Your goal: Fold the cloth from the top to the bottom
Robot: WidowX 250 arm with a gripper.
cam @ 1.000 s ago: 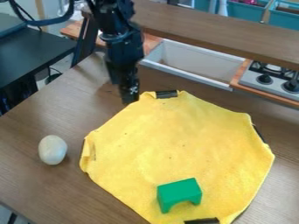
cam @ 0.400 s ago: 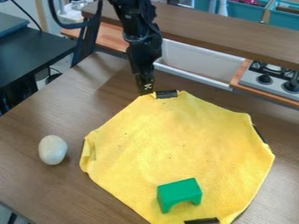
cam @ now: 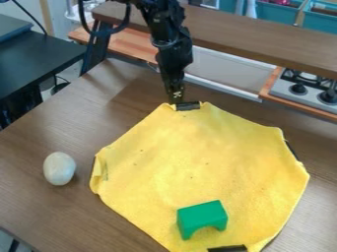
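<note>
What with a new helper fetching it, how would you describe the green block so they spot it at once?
Find the yellow cloth on the brown table. On it, near the bottom, sits a green block with an arched cutout. Unlike the table's pale egg-shaped object, it's angular.

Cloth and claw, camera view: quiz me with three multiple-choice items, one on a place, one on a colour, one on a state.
1. Where is the claw?
A) over the stove
B) by the top edge of the cloth
C) inside the drawer

2. What colour is the block on the cloth?
A) green
B) red
C) blue

3. How does the cloth lie?
A) rolled up
B) folded in half
C) spread out

1 B: the claw hangs beside the dark clip up there.
2 A: its top and side are green.
3 C: it lies opened wide across the table.
</note>
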